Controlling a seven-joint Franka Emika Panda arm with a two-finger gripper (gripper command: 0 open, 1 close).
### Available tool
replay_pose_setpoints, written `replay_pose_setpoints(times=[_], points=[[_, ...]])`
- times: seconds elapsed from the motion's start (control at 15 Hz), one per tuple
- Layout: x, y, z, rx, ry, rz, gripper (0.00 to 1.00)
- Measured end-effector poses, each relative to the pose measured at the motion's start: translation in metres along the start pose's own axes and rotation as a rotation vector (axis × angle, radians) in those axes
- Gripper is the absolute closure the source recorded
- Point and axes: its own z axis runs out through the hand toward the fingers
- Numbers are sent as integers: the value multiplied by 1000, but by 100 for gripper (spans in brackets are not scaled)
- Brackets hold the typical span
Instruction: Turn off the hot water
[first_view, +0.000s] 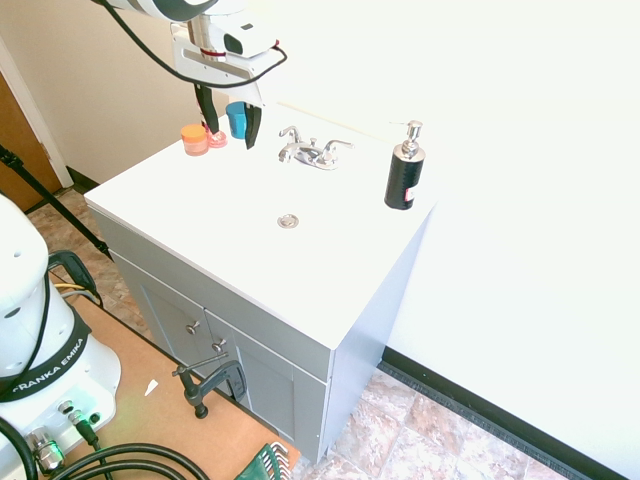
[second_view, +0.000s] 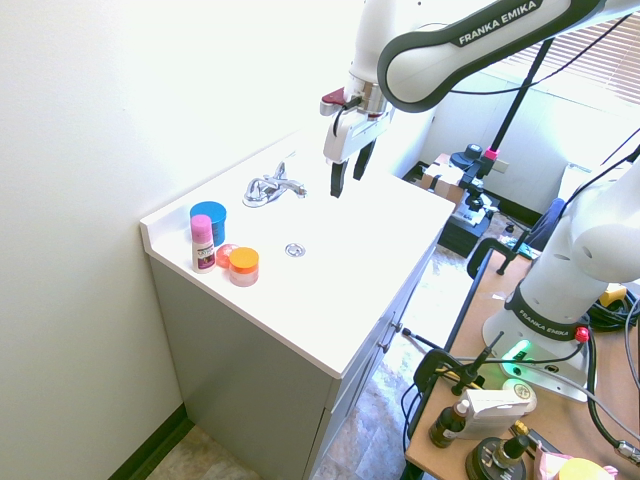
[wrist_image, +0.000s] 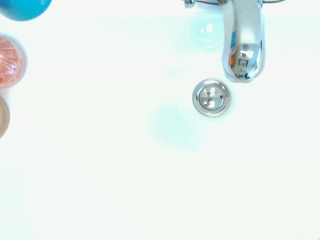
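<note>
A white vanity top (first_view: 200, 215) against pale walls is shown. The gripper (first_view: 230, 124) is held above it, jaws apart. The hot water lever (first_view: 289, 134) is set just beside the jaws, lower, untouched.

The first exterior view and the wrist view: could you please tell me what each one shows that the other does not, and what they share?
Only the first exterior view shows the black soap dispenser, the cabinet doors and the gripper with its jaws open above the counter, left of the faucet's two levers. Only the wrist view looks straight down on the spout, with reflections on its tip. Both show the chrome drain, the blue cup and the orange-lidded jar.
</note>
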Motion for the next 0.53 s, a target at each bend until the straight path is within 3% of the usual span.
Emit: replay_pose_setpoints(times=[0.2,0.53], points=[[3,-4,1,8,14,4,0],[36,-56,13,39,224,130,0]])
